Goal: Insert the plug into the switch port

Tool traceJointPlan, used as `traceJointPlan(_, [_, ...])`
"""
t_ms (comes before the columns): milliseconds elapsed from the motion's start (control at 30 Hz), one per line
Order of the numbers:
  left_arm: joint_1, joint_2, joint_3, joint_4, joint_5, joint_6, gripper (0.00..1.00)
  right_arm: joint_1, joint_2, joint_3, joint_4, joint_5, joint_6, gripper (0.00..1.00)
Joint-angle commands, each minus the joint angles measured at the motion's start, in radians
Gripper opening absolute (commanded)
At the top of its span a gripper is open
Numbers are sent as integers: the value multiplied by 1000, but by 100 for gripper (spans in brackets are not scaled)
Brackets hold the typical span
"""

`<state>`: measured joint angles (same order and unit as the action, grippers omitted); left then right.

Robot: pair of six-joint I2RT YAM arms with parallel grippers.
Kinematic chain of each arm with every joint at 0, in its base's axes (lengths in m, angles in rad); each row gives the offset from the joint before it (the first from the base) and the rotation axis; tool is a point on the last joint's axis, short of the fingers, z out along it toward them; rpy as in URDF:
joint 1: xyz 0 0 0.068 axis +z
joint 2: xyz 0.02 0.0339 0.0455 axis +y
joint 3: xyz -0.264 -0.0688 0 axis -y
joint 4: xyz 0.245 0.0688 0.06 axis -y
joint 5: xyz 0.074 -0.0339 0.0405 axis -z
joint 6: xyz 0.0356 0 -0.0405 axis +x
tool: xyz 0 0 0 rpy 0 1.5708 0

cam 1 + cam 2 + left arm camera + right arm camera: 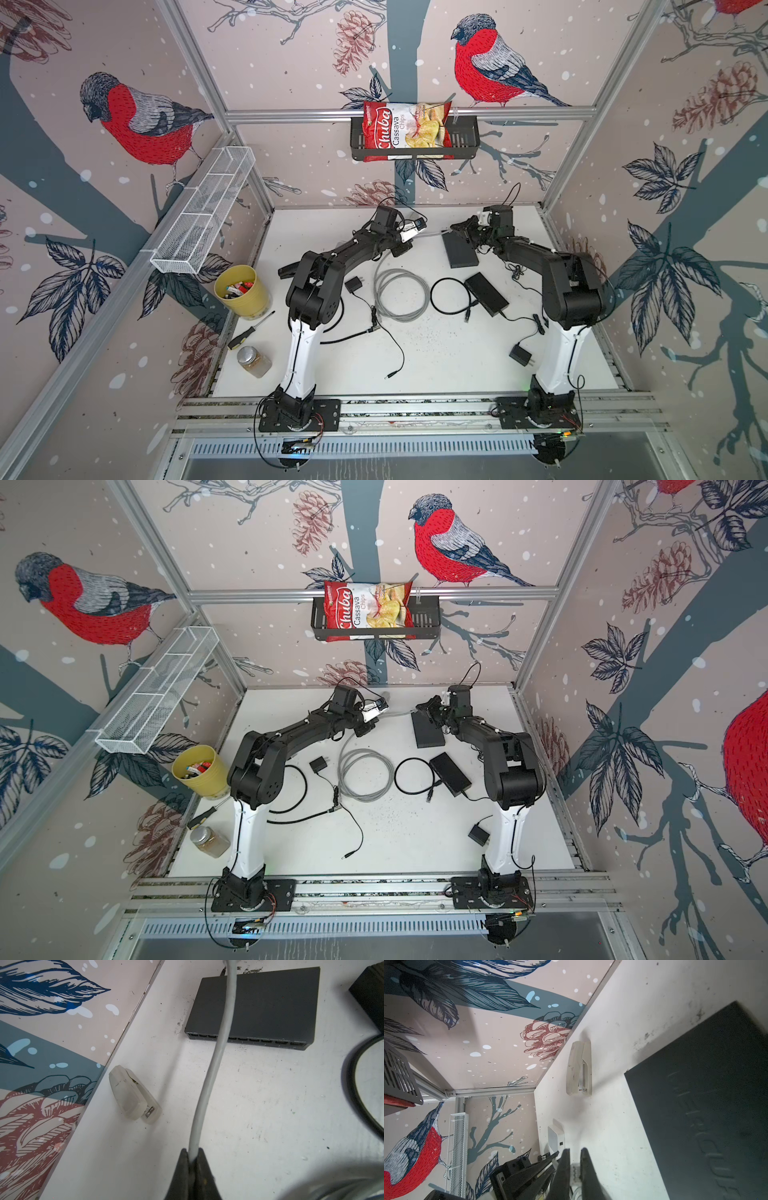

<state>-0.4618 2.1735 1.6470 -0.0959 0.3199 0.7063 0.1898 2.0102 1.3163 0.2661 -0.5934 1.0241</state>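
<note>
Grey cable (209,1076) stretches lengthwise toward switch (270,1001).

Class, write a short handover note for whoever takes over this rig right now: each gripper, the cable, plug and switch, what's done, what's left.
Left gripper: shut on the grey cable.
Right gripper: shut on what looks like the plug.
Switch: flat on the table, visible ports empty.
Done: cable end held between both grippers.
Left: align the plug, push it into a port.

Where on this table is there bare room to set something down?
The front middle of the table, between the black lead's end and the black adapter, is bare. So is the back left corner. The centre is crowded: grey cable coil, black cable loop, switch, black box.
</note>
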Motion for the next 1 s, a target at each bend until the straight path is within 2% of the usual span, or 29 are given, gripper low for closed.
traceJointPlan(0, [-1,0,2,41,-3,-7,6,-1,5,0,29,-20,3,5])
traceJointPlan(33, [-1,0,1,44,-8,-13,9,0,3,-2,31,-20,2,5])
traceJointPlan(100, [0,1,0,52,-16,-37,26,1,5,-3,31,-20,-3,5])
traceJointPlan(133, [-1,-1,2,49,-9,-42,29,0,6,-3,33,-22,-7,5])
traceJointPlan(300, [-6,-44,-2,115,139,-150,53,13,11,-1,51,-26,-39,5])
traceJointPlan(433, [-26,-14,5,313,215,-396,55,26,12,-2,69,-29,-41,5])
traceJointPlan(500, [-55,30,44,356,164,-476,54,32,14,-2,70,-32,-40,5])
traceJointPlan(600, [-100,102,122,338,85,-489,52,39,14,-8,76,-41,-41,5])
traceJointPlan(733, [-108,175,218,288,80,-535,48,40,4,-19,75,-45,-44,5])
traceJointPlan(900, [-108,192,237,269,111,-529,40,39,-3,-30,77,-44,-44,5])
traceJointPlan(967, [-109,191,233,263,114,-524,40,39,0,-32,81,-44,-41,5])
